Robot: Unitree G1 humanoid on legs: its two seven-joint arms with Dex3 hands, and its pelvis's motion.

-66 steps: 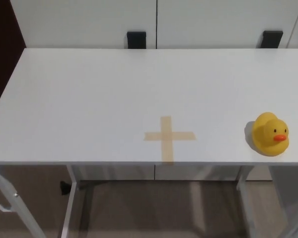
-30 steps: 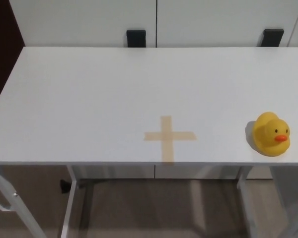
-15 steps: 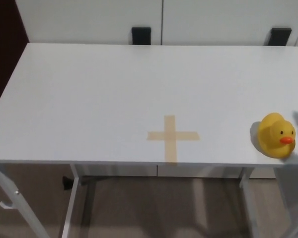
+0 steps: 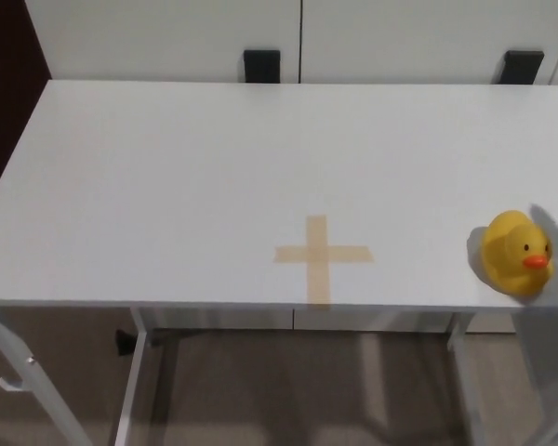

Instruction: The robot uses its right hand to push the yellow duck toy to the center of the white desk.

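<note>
Head view, nearest first: along the bottom of the frame, under the desk's front edge, pale metal legs (image 4: pixel 135 381) run down over a beige floor (image 4: pixel 307 390), with a slanted white bar at lower left. Above them lies the white rectangular desk top (image 4: pixel 167 177), filling most of the picture. Close to its front edge, a little right of the middle, a cross of tan tape (image 4: pixel 321 254) is stuck flat on the surface, its lower arm reaching the edge. At the right side of the frame, on the same level as the cross and well apart from it, the glossy yellow rubber duck toy (image 4: pixel 515 251) sits upright near the front edge, its orange beak turned toward the lower right. A soft grey shadow (image 4: pixel 551 232) falls on the desk just beside the duck, at the right border. Farther back, beyond the desk's far edge, white cabinet panels (image 4: pixel 167 37) span the top of the frame, with two small black blocks (image 4: pixel 261 65) against them, one at upper centre and one at upper right. Neither robot hand shows, so nothing can be told of their fingers.
</note>
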